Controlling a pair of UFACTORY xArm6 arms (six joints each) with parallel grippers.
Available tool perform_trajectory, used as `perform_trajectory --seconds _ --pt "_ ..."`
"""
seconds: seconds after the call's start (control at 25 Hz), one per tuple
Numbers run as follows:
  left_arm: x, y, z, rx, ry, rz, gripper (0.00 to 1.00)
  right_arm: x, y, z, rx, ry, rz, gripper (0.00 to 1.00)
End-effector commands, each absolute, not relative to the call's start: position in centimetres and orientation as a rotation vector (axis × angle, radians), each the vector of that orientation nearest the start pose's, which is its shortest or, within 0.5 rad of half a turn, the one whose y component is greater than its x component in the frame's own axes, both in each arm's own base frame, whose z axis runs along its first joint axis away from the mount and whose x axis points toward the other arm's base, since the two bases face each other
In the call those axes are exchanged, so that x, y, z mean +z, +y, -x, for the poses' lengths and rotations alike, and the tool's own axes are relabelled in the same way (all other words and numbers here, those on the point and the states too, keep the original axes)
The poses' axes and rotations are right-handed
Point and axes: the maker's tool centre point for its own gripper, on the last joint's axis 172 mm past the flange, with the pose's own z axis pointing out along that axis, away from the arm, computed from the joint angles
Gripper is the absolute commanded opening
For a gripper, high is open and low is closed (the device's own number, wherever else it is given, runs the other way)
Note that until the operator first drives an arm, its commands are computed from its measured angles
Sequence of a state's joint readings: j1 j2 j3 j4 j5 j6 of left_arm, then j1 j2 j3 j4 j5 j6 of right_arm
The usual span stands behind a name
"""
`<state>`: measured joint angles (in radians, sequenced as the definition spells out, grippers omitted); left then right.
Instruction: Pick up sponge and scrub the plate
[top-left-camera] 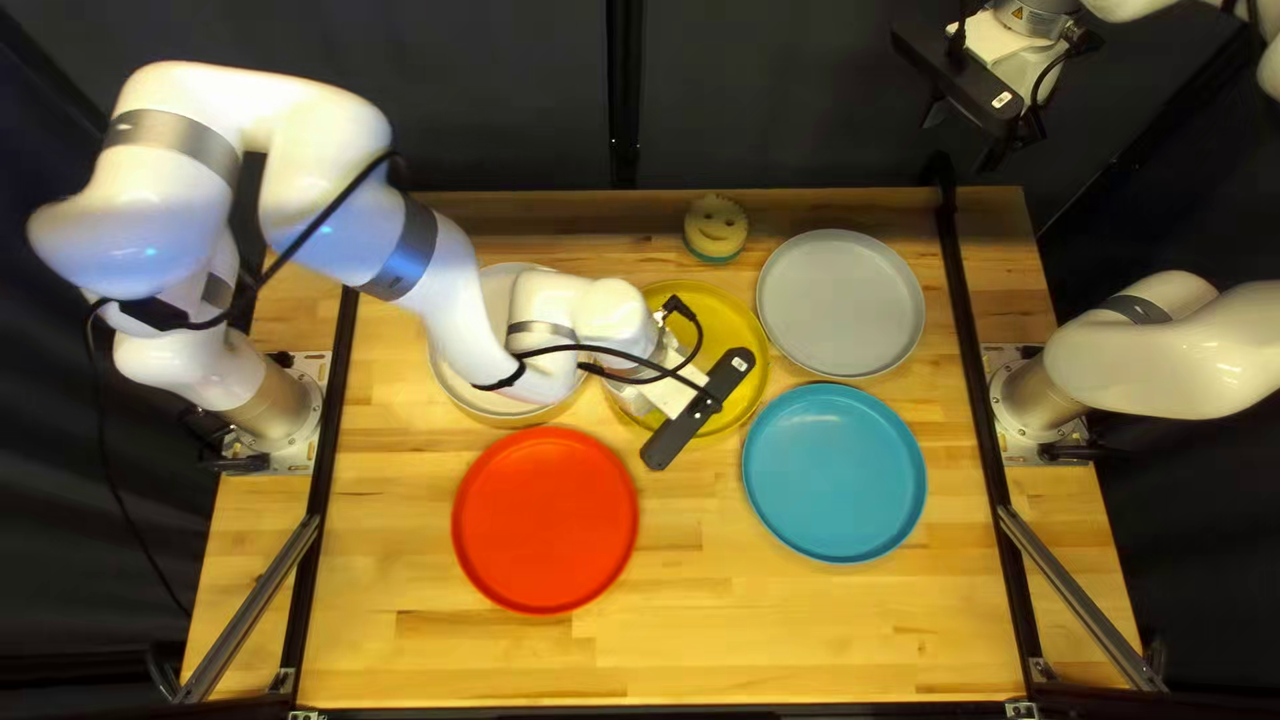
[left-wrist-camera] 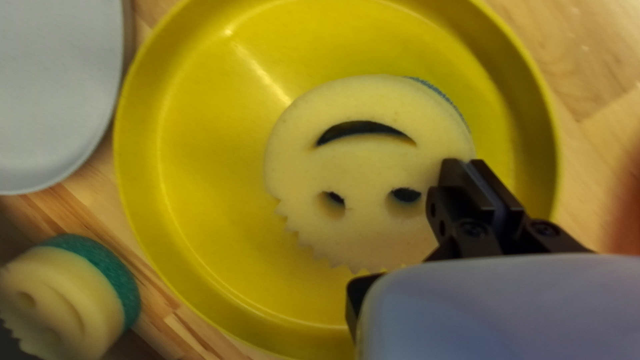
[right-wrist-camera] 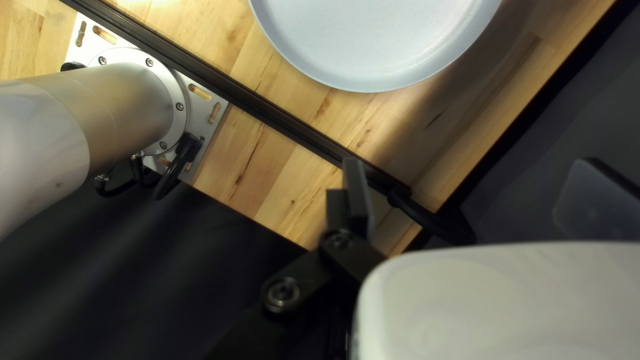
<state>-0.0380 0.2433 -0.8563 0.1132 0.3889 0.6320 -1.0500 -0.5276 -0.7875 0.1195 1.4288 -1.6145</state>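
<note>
Desk (top-left-camera: 800,640): pale wood, striped grain.

Red plate (top-left-camera: 546,520): round, smooth, shallow; near, left.

Blue plate (top-left-camera: 835,474): round, raised rim; near, right.

Left gripper (top-left-camera: 696,408): black, above the yellow plate. Fingers (left-wrist-camera: 448,185) drawn together, the gap closed, overlapping the cream sponge's edge in the wrist view; whether they touch it cannot be told.

Yellow plate (top-left-camera: 751,350): round, glossy, broad-rimmed; centre.

Cream sponge (left-wrist-camera: 360,163): round foam, toothed along one side, cut-out smile and eyes, sliver of blue backing; lies face up inside the yellow plate.

Pale plate (top-left-camera: 460,387): round, partly hidden under the left arm (top-left-camera: 440,280); left.

Grey plate (top-left-camera: 842,303): round, matt, low rim; right, farther back.

Green-backed sponge (top-left-camera: 716,224): round, smiling, cream foam; near the desk's far edge.

Right gripper (top-left-camera: 963,138): black, raised, far right; fingers (right-wrist-camera: 358,200) wide apart.
</note>
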Motion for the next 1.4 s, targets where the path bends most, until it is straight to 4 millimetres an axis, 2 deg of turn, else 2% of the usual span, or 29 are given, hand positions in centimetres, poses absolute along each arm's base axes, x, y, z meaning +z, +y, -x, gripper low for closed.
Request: perform_trajectory --seconds 0.04,0.44,0.56,0.68,0.96,1.16,1.28,1.4 --pt "4.8 -2.1 -51.7 -0.299 1.125 2.793 0.00 25.4 -24.5 -17.5 -0.131 -0.802 2.892 1.00" --pt "4.1 -3.0 -58.1 -0.347 1.179 2.760 0.00 25.4 -24.5 -17.5 -0.131 -0.802 2.892 1.00" --pt "4.2 -3.1 -58.7 -0.355 1.195 2.751 0.00 25.4 -24.5 -17.5 -0.131 -0.802 2.892 1.00" --pt "4.4 -2.7 -57.9 -0.353 1.196 2.749 0.00 25.4 -24.5 -17.5 -0.131 -0.802 2.892 1.00" --pt "4.1 -1.6 -53.4 -0.331 1.155 2.777 0.00 25.4 -24.5 -17.5 -0.131 -0.802 2.892 1.00" --pt "4.7 -0.8 -50.2 -0.305 1.110 2.797 0.00 25.4 -24.5 -17.5 -0.131 -0.802 2.892 1.00" --pt "5.4 -0.4 -49.4 -0.294 1.088 2.802 0.00 25.4 -24.5 -17.5 -0.131 -0.802 2.892 1.00" --pt "5.6 0.0 -50.0 -0.289 1.076 2.804 0.00 25.4 -24.5 -17.5 -0.131 -0.802 2.892 1.00"
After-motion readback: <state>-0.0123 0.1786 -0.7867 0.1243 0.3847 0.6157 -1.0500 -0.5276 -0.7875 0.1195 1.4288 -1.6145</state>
